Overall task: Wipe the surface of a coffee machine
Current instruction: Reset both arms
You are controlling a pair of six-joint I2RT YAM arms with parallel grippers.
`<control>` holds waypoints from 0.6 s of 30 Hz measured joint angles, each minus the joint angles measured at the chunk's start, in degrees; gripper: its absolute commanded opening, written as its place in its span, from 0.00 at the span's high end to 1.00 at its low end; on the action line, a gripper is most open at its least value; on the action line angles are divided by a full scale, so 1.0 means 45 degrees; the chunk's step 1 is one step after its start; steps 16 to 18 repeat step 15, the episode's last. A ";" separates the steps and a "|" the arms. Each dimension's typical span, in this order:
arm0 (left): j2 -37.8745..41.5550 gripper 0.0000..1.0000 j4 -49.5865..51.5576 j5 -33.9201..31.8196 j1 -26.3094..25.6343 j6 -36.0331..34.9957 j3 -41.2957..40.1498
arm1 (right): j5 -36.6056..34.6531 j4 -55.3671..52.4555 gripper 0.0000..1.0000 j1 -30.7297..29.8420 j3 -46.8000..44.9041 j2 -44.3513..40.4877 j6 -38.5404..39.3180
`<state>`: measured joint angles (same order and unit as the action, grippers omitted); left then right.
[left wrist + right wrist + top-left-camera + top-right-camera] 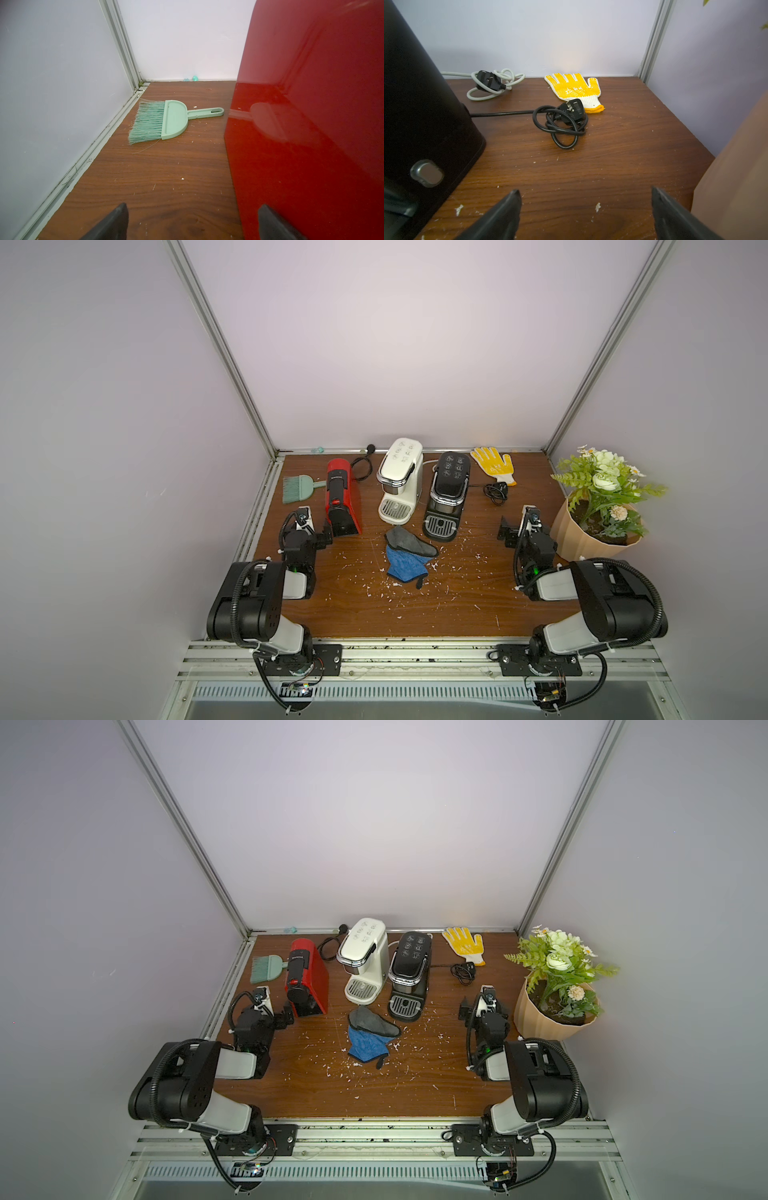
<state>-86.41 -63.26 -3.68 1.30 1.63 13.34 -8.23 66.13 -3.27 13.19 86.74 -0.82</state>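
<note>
Grippers first: in both top views the left gripper sits low over the left side of the table, jaws spread wide and empty, right beside the red coffee machine. The right gripper is just as wide with nothing held, between the black coffee machine and the potted plant. 3 machines stand in a row toward the back, with the white coffee machine in the middle. The cloth, blue with a grey layer on top, lies crumpled just in front of the white and black machines, between the 2 arms and touched by neither. A green brush lies left of the red machine, and a yellow glove lies back right with a coiled black cable by it. Left wrist view now: 2 dark fingers far apart, bare wood between. 1 overlaps the red machine's glossy side; touching or only just beside, can't tell. The brush lies ahead, bristles toward the side wall. Right wrist view: fingers also wide over wood dotted with white crumbs, with the black machine on 1 side and the plant's pot on the other. Ahead, the black cable's plug sits right at the glove's cuff, and a grey cable is coiled by the back wall.
</note>
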 measured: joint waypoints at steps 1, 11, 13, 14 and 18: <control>-0.0005 0.02 0.0000 -0.0005 -0.0005 -0.0005 0.0000 | 0.0000 0.0005 0.00 -0.0024 0.0000 0.0000 0.0019; -0.0005 0.02 0.0000 -0.0010 -0.0010 -0.0044 0.0000 | 0.0005 -0.0039 0.00 -0.0029 0.0019 0.0000 0.0117; 0.0000 0.02 0.0000 -0.0010 -0.0010 -0.0049 0.0000 | 0.0005 -0.0044 0.00 -0.0029 0.0029 0.0000 0.0117; 0.0000 0.02 0.0000 -0.0010 -0.0010 -0.0049 0.0000 | 0.0005 -0.0044 0.00 -0.0029 0.0029 0.0000 0.0121; -0.0005 0.02 0.0000 -0.0010 -0.0010 -0.0049 0.0000 | 0.0005 -0.0049 0.00 -0.0029 0.0029 0.0000 0.0126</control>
